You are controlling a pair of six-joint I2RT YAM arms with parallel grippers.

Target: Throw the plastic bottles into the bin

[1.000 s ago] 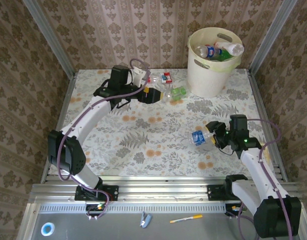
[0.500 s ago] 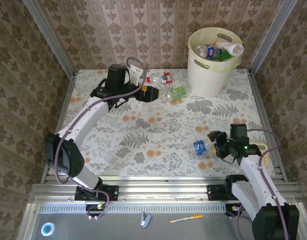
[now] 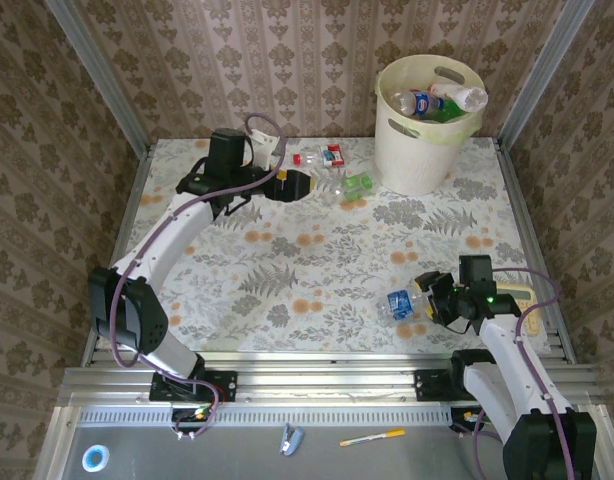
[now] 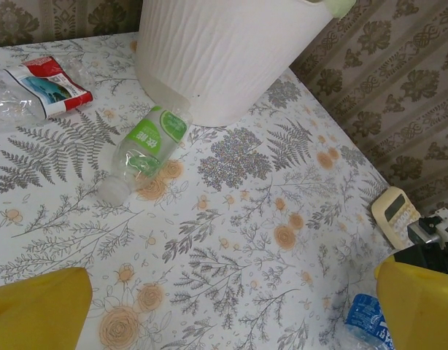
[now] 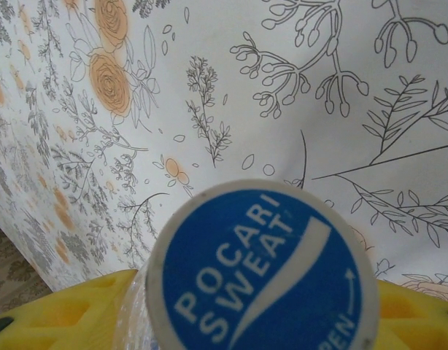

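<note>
Table (image 3: 287, 265) — right pincer (image 3: 430, 300), bottle (image 3: 398, 303), near front edge

The desk (image 3: 287, 270) has a white cover printed with grey ferns and orange flowers. The bin (image 3: 412, 150) is cream-white; its liner (image 3: 455, 137) pale yellow-green. The Pocari Sweat bottle (image 3: 398, 303) has a blue label and a blue-and-white cap (image 5: 264, 270). The left fingers (image 4: 38, 310) are yellow.

A small clear plastic bottle with a green label (image 4: 147, 142) is lying just ahead of the left gripper (image 3: 307, 186), beside the tall round cream-white plastic bin (image 4: 217, 51) standing beyond it. A clear blue-labelled plastic bottle (image 3: 399, 303) is sitting between the fingers of the right gripper (image 3: 430, 299), with a pale yellow calculator (image 3: 519, 296) lying behind it.
</note>
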